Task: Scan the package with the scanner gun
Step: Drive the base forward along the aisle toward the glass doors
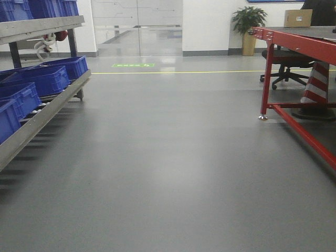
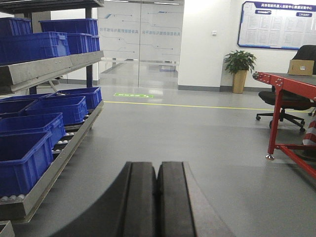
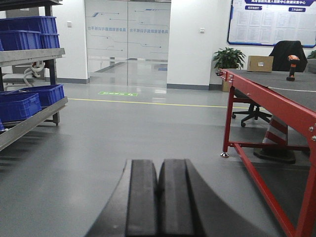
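Left gripper (image 2: pixel 157 169) has both black pads pressed together with nothing between them; right gripper (image 3: pixel 158 169) is the same, clenched and empty, and both point out over bare grey floor. The plain brown rectangular cardboard package (image 3: pixel 260 63) sits at the far end of the red-framed, dark-topped table (image 3: pixel 266 96), off to the right and well apart from both arms. The pistol-shaped scanner gun with orange-red head and black handle (image 3: pixel 292 68) stands upright on the same top, near the package but not touching it. No reach has begun, so the risks are mostly in the approach. The base may clip the red table leg, the red-and-white striped cone (image 3: pixel 276 138) under it or the black office chair (image 3: pixel 253 112). An arm arriving with its pads closed would likely knock the upright scanner over instead of gripping it. The package label is too small to read here, so it may face away from the scan.
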Tool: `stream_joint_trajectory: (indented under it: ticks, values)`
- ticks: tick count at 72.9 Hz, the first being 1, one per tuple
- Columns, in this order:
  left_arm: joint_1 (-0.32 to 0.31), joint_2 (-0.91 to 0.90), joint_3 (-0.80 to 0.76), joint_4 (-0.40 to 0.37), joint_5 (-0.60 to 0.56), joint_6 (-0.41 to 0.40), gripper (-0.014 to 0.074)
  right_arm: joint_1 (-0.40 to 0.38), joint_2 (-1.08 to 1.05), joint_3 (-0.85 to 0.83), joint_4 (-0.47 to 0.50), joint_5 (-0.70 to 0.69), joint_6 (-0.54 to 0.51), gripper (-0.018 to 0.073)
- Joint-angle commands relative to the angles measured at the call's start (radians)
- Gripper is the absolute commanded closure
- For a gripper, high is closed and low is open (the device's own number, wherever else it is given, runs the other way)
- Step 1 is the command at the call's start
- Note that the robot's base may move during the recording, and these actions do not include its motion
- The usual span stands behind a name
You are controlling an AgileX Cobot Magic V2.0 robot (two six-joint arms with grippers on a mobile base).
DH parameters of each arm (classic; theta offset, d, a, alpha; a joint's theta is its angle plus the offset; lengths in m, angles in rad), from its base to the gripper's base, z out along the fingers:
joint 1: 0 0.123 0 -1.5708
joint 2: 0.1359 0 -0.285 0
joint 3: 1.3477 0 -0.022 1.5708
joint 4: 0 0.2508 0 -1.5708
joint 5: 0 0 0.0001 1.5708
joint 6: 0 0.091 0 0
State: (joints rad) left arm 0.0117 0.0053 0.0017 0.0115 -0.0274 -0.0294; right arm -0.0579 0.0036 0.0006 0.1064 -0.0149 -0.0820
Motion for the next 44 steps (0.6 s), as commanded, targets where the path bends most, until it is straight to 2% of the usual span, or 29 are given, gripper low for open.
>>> stream_joint_trajectory:
  ticks: [1,44]
  values:
    - [-0.007,-0.005,-0.002,0.001,-0.016,0.0,0.0708,0.0,-0.004,-0.001,-0.005,-0.018,0.0,0.0727]
    - [-0.007,-0.005,-0.002,0.001,-0.016,0.0,0.0708,0.0,-0.004,-0.001,-0.005,-0.018,0.0,0.0727]
